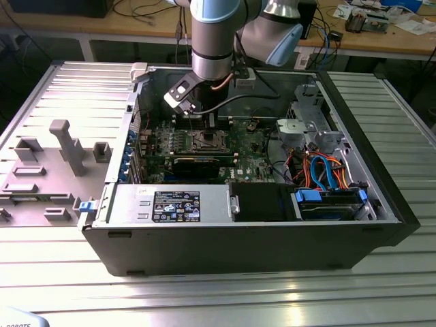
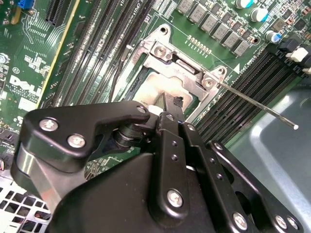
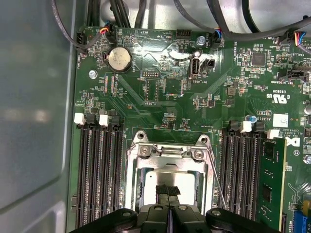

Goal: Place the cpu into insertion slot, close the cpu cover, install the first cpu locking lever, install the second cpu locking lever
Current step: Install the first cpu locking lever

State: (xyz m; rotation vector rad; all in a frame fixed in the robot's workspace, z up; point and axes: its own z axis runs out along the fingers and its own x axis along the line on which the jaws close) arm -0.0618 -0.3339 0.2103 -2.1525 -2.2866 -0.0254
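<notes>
The insertion slot (image 1: 206, 142) sits mid-board inside the open computer case. In both wrist views the cpu (image 3: 160, 175) (image 2: 154, 88) lies in it, silvery top up. The cpu cover (image 3: 170, 153) (image 2: 171, 54) lies flat around the chip as a metal frame. One thin locking lever (image 2: 257, 106) (image 3: 216, 180) sticks out free beside the socket, its ball end off the board. My gripper (image 3: 168, 190) (image 2: 173, 103) (image 1: 203, 126) hangs straight over the chip, fingers shut together with nothing between them, tips just above or touching the metal top.
Long black memory slots (image 3: 99, 170) flank the socket on both sides, with a memory stick (image 3: 272, 184) in one. A power supply (image 1: 170, 204) and cabled drive cage (image 1: 327, 184) fill the case. A grey fixture (image 1: 61, 157) lies at the exterior view's left.
</notes>
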